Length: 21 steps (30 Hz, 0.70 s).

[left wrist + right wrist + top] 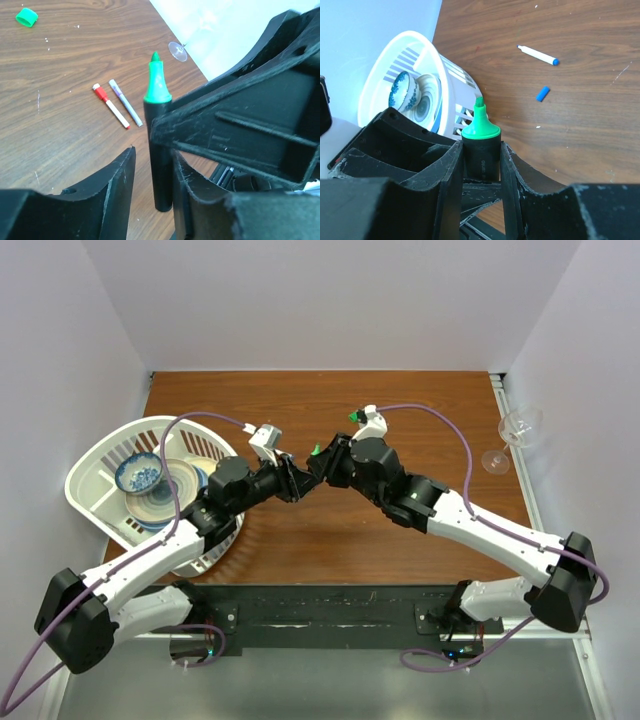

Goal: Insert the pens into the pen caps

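Right tool (481, 159) clamps the one black marker (480, 142) (bare green tip up) over the desk (580, 130); left tool (153, 160) stands open around it. Two white pens (114, 109) and one green cap (26, 16) lie apart.

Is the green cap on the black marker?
No, the green cap lies alone on the table; the marker shows a bare tip.

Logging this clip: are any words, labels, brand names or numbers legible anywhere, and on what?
No text can be read in any view.
Faint pale print on the black barrel of the marker: too blurred to read.
The red-capped pen and the thin pen beside it: any print is too small to read.
The bowl: blue pattern only, no lettering.
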Each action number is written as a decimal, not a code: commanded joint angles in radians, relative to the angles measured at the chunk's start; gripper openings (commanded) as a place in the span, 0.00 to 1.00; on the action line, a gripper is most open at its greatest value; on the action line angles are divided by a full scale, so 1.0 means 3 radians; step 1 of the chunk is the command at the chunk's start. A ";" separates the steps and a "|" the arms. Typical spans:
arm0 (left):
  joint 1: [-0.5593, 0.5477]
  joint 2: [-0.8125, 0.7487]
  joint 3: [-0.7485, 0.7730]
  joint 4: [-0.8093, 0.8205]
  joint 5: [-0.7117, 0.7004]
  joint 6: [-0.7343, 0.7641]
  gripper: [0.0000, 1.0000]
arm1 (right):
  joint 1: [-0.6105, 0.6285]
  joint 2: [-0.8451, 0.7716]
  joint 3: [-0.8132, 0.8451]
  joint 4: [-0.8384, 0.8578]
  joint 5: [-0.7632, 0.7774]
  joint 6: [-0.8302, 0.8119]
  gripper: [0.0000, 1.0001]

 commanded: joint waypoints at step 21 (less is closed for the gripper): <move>-0.0005 -0.0330 -0.0009 -0.0288 -0.0247 0.0281 0.00 | -0.0179 -0.0293 0.0483 -0.0155 0.0400 -0.0707 0.54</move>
